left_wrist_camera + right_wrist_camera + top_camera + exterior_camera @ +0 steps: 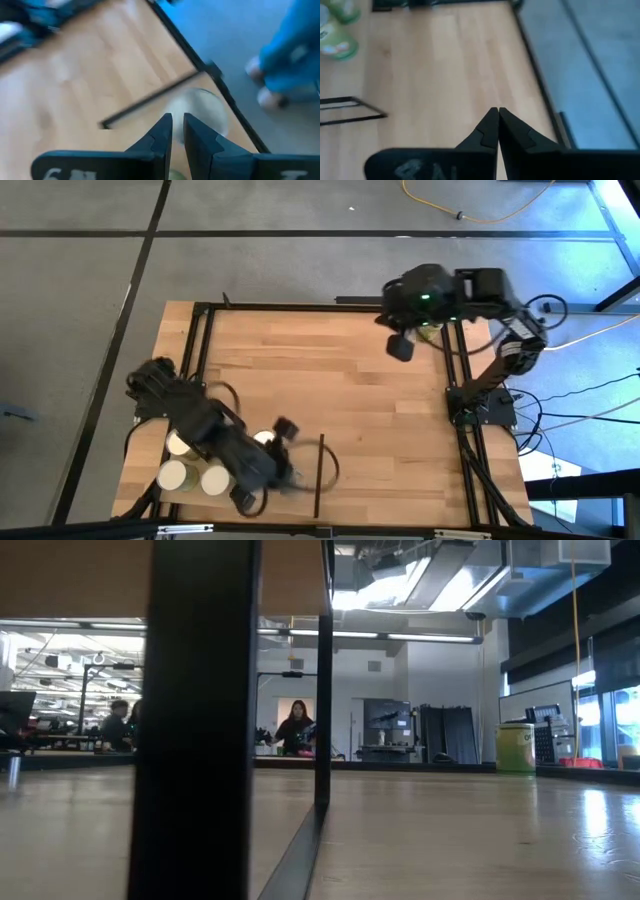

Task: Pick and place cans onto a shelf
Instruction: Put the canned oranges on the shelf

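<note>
left pincer (178, 131) over blurred pale-topped can (200, 107), label unreadable

No legible text, labels or signs anywhere (gripper markings too blurred)

Light falls evenly from overhead, so the tabletop (330, 370) looks warm and bright with only faint shadows under the arms. The left arm's front end smears into motion blur near the cans (185, 472). At table height, ceiling strip lights (420, 637) glare white and lay a soft sheen across the wood, while the near dark post (195, 720) is a silhouette. The left wrist view is badly blurred and blue-tinged; the right wrist view is blurred across much of the scene too.
</note>
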Controlling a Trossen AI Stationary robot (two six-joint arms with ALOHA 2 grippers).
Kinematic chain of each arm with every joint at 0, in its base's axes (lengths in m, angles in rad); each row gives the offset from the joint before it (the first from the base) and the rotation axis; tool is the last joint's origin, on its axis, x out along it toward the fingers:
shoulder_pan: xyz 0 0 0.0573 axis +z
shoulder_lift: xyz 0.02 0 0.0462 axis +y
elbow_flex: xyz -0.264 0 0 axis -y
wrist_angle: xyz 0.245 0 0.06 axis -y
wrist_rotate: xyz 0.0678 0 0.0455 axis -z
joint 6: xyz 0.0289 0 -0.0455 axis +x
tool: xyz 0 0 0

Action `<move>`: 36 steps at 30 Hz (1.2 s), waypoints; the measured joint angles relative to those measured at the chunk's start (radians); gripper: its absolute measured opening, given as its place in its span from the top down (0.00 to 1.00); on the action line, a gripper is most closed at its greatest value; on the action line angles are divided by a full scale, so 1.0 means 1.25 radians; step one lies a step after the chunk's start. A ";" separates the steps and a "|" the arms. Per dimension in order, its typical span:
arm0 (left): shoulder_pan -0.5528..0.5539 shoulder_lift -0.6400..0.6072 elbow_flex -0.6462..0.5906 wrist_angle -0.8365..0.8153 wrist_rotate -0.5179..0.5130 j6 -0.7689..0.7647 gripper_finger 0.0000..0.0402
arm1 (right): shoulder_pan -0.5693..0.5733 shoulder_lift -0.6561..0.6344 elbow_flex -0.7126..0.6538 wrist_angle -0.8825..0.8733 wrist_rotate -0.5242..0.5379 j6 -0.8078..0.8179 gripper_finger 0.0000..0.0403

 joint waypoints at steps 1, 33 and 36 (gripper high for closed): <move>0.004 -0.018 0.000 0.005 -0.020 -0.013 0.90 | 0.000 -0.012 0.001 -0.004 0.023 0.005 0.97; 0.236 -0.437 0.001 -0.232 -0.410 -0.170 0.90 | -0.572 -0.073 -0.546 0.149 0.112 0.310 0.96; 0.257 -0.463 0.001 -0.232 -0.443 -0.177 0.90 | -0.611 -0.073 -0.615 0.204 0.092 0.278 0.96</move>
